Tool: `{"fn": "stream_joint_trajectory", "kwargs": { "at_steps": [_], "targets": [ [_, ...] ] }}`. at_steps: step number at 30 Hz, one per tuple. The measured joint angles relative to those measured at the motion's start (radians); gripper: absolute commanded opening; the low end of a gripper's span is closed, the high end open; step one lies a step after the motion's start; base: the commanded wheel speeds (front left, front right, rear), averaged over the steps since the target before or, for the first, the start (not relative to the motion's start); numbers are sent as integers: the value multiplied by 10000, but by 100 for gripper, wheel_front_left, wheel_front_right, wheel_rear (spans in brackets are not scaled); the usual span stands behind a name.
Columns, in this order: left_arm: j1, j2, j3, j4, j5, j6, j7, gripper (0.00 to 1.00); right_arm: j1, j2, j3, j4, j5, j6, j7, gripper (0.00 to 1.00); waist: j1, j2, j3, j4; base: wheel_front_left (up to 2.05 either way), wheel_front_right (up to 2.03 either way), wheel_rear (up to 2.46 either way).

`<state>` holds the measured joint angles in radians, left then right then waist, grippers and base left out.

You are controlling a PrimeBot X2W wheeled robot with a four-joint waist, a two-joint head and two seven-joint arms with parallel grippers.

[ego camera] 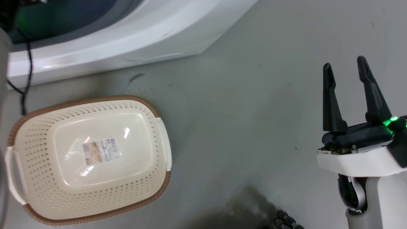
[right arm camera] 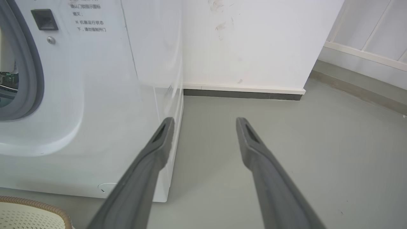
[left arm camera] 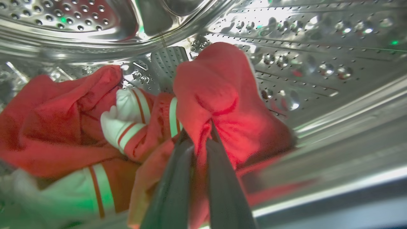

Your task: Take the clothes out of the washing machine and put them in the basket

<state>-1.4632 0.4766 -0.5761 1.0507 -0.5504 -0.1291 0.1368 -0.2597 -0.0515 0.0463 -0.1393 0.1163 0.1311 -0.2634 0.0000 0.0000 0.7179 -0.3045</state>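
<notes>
Jaws of left gripper (left arm camera: 198, 136) pinch the clothes (left arm camera: 222, 95) in the drum (left arm camera: 318, 47), red cloth peaking toward 12 o'clock; striped garment (left arm camera: 127, 127) at 9 o'clock, blurred below. Right gripper (ego camera: 346, 68) jaws spread, empty.

right fingers (right arm camera: 157, 146) spread over grey floor (right arm camera: 318, 143), washing machine (right arm camera: 105, 111) left, basket (right arm camera: 31, 216) corner

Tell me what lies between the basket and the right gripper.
Bare grey floor. In the head view, nothing stands on the stretch from the basket to the right gripper, with a dark shadow lower down.
</notes>
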Motion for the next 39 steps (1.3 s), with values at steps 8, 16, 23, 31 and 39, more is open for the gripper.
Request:
{"fn": "stream_joint_trajectory", "kwargs": {
  "at_steps": [8,16,23,31,39],
  "targets": [
    [1790,-483,-334,-470,-564,0,-1639,0,469,4,-38,305,-426,2,0,100,-2,0,-1206,521,0,0,0],
    [3578,-738,-579,-955,-991,0,-3030,0,1061,6,-127,497,-771,0,0,100,-2,0,-2508,1016,0,0,0],
    [4939,-861,-518,-1814,-1181,167,-3705,0,1536,6,-119,573,-961,0,0,100,-3,1,-3578,1496,0,0,0],
    [6381,-665,-353,-3751,-1218,646,-3910,0,2053,6,-71,635,-1122,0,0,100,-2,0,-4597,2015,0,0,0],
    [7707,-38,-209,-6426,-1085,1576,-3898,0,2499,6,-33,686,-1210,0,0,100,-2,1,-5403,2332,0,0,0]
  ]
}}
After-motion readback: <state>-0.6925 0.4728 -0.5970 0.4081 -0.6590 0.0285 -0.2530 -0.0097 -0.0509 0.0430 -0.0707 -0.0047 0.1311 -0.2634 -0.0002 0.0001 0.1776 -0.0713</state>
